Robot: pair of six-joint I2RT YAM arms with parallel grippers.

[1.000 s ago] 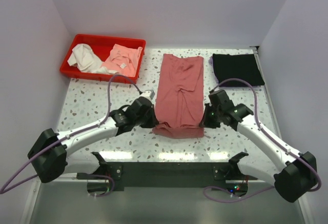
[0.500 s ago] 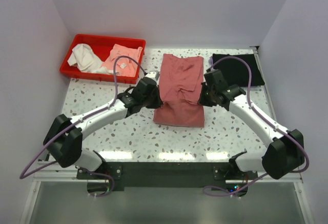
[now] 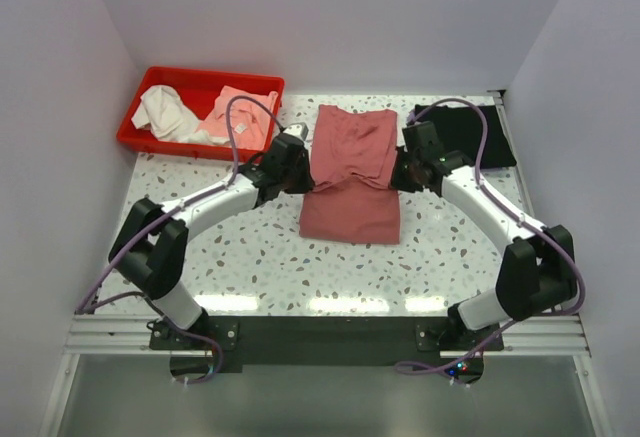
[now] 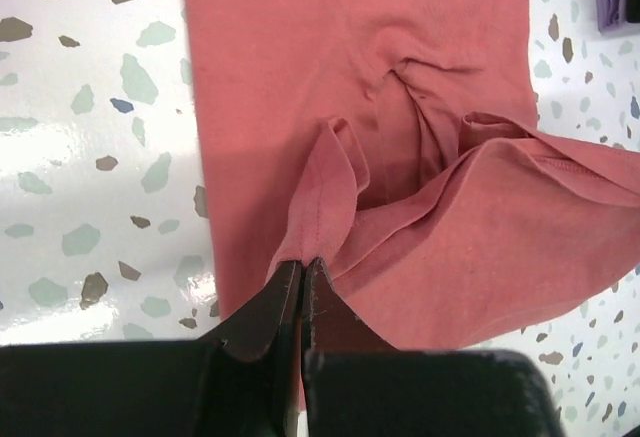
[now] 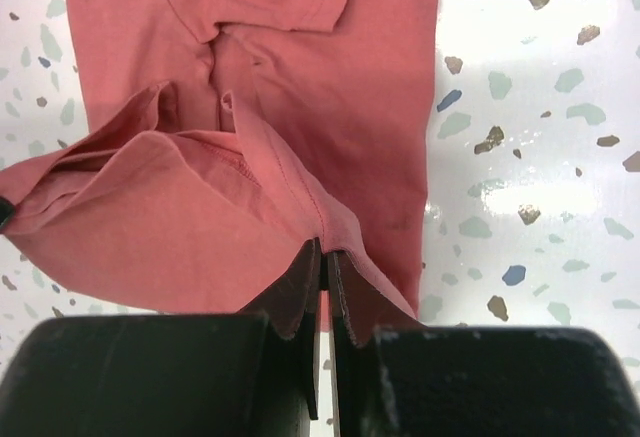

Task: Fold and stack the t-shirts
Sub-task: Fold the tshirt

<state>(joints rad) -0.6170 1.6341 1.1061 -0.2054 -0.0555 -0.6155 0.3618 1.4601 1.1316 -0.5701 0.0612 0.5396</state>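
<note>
Pinching red shirt (image 3: 350,219) hem in left gripper (image 4: 303,269) and right gripper (image 5: 322,250); hauled toward table's (image 3: 250,257) far edge since, half-folding it.

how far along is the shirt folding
Done: the black t-shirt lies folded flat at the far right, and the rose-red t-shirt is already narrowed to a long strip. In hand: both arms' jaws are shut on its hem, held up over its middle, mid fold. Left: lay that fold down, stack the two shirts, and probably fold the crumpled clothes in the red bin.
</note>
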